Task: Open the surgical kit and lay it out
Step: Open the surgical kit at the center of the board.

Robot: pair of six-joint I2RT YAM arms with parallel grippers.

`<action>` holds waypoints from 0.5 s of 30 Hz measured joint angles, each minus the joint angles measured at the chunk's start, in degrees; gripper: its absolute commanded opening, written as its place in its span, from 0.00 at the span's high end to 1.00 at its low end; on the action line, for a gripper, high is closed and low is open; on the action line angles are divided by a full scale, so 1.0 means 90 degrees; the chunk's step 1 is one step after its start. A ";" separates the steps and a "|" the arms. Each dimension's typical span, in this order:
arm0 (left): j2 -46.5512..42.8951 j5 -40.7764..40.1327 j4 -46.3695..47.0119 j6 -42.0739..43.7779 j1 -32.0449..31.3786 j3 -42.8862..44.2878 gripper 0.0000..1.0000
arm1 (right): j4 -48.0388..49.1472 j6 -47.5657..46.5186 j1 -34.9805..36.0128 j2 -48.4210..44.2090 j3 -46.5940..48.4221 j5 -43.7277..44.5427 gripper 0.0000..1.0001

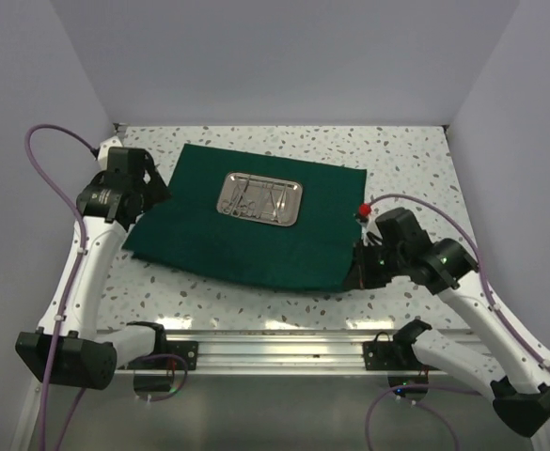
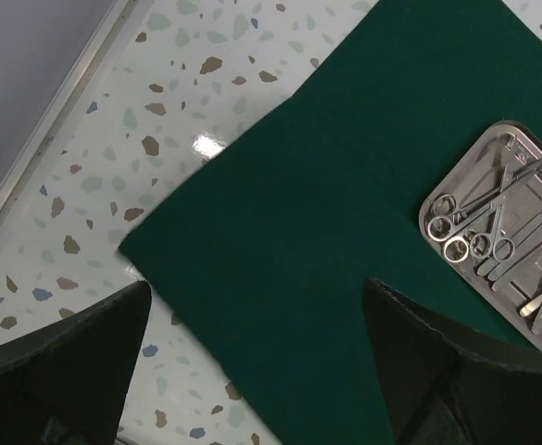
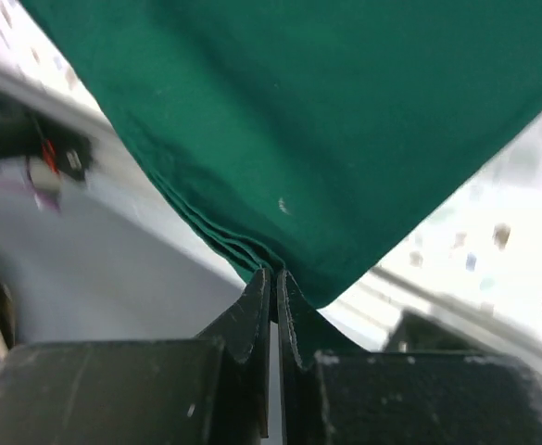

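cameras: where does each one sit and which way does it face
Top external: above and behind the bases, looking down at the table; both arms show.
Left wrist: on the left gripper, looking down at cloth, tray and instruments; open fingers at the bottom.
Right wrist: on the right gripper, looking along shut fingers pinching a cloth corner.
Shared: top and left wrist both show the tray.

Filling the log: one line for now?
cloth spread | tray on cloth, instruments inside | right gripper shut on cloth corner | left gripper open, empty
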 measured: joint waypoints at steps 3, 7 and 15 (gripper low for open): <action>0.0121 0.0000 0.0058 0.0000 0.0000 0.0000 0.00 | -0.0610 -0.0027 0.0019 -0.0508 -0.0663 -0.0321 0.55; 0.0330 0.0027 0.0114 0.0010 0.0002 0.0000 0.00 | -0.1341 -0.0114 0.0024 -0.0359 -0.1049 -0.0296 0.02; 0.0391 0.0102 0.0313 0.0180 0.0002 -0.0002 0.00 | -0.1715 0.0270 0.0024 0.0585 0.0063 0.0831 0.02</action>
